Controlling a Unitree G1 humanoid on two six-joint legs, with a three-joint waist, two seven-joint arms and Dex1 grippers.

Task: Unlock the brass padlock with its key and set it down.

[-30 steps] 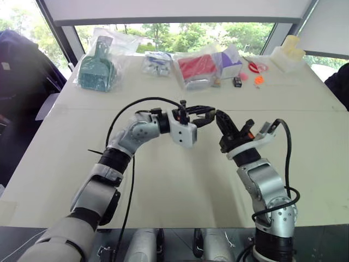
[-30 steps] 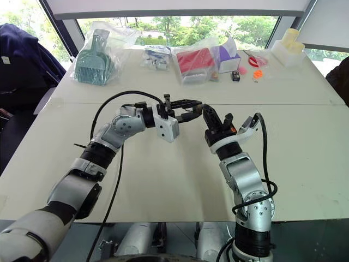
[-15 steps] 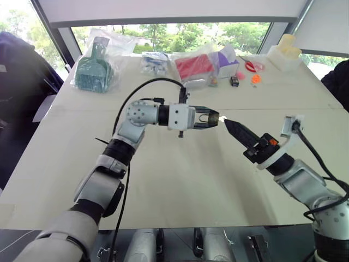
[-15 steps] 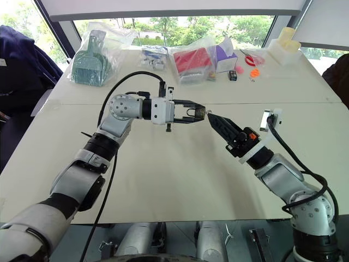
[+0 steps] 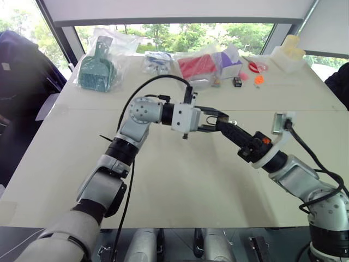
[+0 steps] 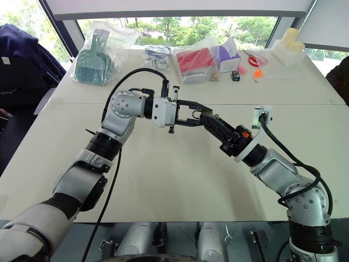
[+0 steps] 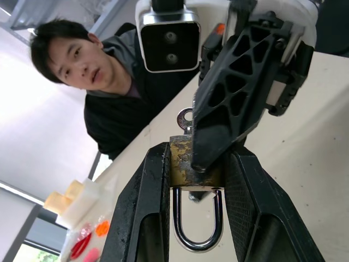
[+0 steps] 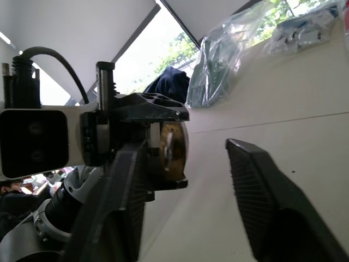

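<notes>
L gripper (image 7: 193, 180) is pinching tiny, stiff, slick brass padlock w/ silver shackle (image 7: 188, 164) by its body; R gripper (image 8: 188, 207), spread, is reaching for same padlock.

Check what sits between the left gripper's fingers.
The brass padlock, clamped by the left gripper, its shackle exposed. The right gripper's finger covers part of its body and the key.
</notes>
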